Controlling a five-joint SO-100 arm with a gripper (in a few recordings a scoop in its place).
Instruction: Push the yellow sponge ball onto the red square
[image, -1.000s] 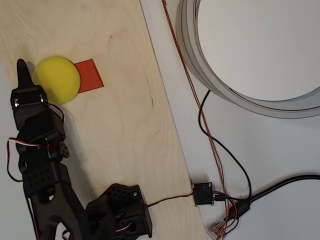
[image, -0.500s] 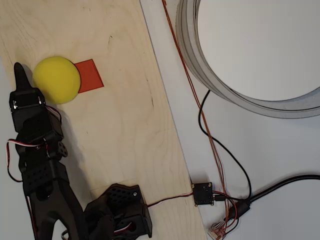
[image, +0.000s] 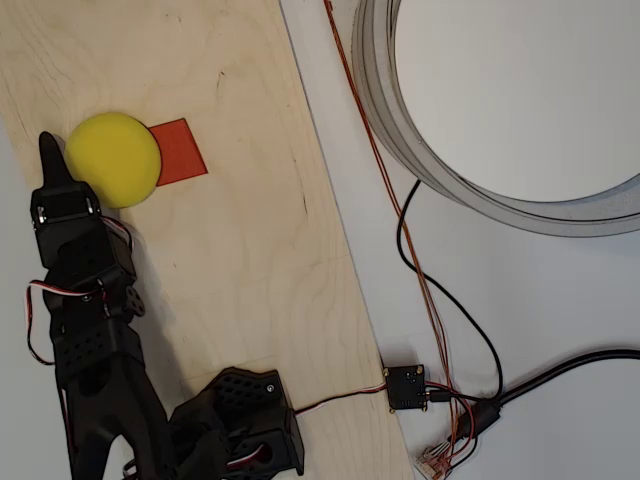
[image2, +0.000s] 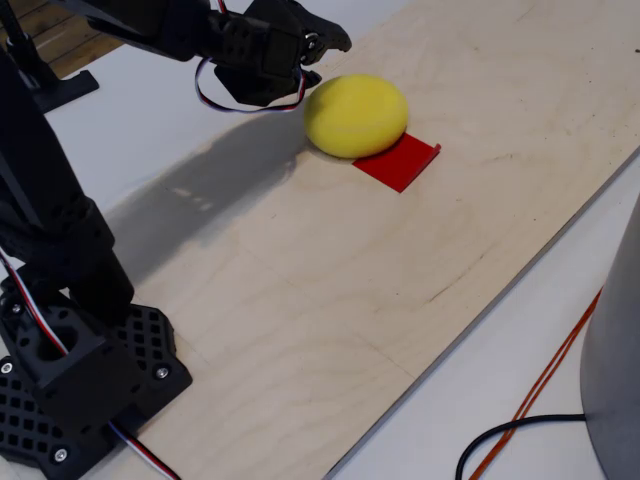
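- Since half a second ago the gripper (image: 47, 150) has shifted slightly right and down in the overhead view; the yellow sponge ball (image: 113, 159) and the red square (image: 180, 151) lie as they did.
- Nearest in the fixed view, the arm's black base (image2: 75, 380) sits at the lower left on a pale plywood board (image2: 400, 270), its grain showing, with red, white and black wires trailing from it.
- Beyond the board's right edge is a white table (image: 330, 200), crossed by a thin orange wire (image: 385, 180) and a black cable (image: 470, 330) leading to a small black circuit board (image: 406, 387); any marking on it is too small to read.
- A large grey ring (image: 400, 130) fills the upper right of the overhead view.
- Farther up the board, in the upper left of the overhead view, the ball rests on the square's left part, covering it.
- The gripper's dark tip sits just beside the ball's left side; whether they touch, and whether the fingers are apart or together, I cannot tell.
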